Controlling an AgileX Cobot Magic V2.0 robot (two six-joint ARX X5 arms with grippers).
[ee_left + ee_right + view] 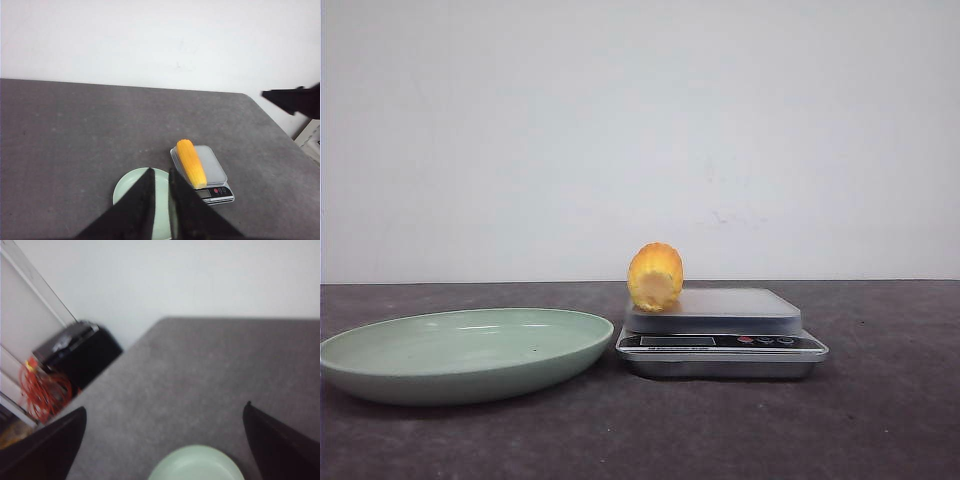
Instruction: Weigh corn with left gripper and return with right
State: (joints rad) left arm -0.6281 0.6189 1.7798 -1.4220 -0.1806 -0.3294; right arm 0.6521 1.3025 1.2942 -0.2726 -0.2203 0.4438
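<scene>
Corn (655,277) is lying on the scale's (720,340) platform, at its 9 o'clock edge, beside the green plate (460,352). Left gripper (161,200) is hanging nearly closed and empty, the cob at its 1 o'clock; right gripper (165,440) is spreading wide.

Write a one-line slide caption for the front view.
Corn lying on the left edge of a kitchen scale, beside an empty green plate.

black end effector (161,200), flat pointed fingers (137,202)
</scene>
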